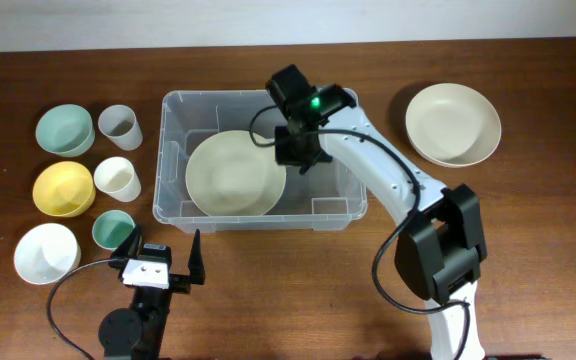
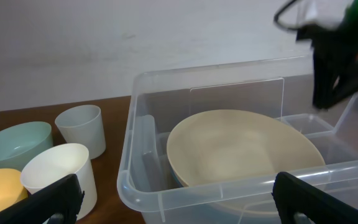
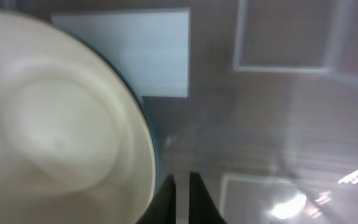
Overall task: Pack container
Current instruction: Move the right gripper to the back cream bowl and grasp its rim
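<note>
Okay, nearest: left gripper (image 1: 163, 250) at the front table edge, jaws spread wide, holding nothing. It faces the container's front-left corner. The teal cup (image 1: 114, 230) is just beside it on its left, the white bowl (image 1: 46, 252) a bit further left.

Next back: container (image 1: 268, 222) in the table middle, long axis left-right, front wall near the left gripper. The plate (image 1: 236, 172) lies in its left half; in the left wrist view it seems to lean on the left wall.

Right gripper (image 1: 299, 160) is down inside the container at the plate's right rim. Its fingers are pressed together, and in the right wrist view nothing shows between them; the rim sits just to their left. Looks like a release or a nudge, can't tell which.

Far left: yellow bowl (image 1: 64, 188), green bowl (image 1: 65, 130), white cup (image 1: 117, 178), grey cup (image 1: 120, 126), all outside, well apart from the right arm.

Far right: second plate (image 1: 453, 123) on the table beyond the container's right end.

Judgement: packing has barely started, with one item in. The second plate is on the right arm's side, to the right of that gripper. Bowls and cups are the left arm's reach, the teal cup closest.
</note>
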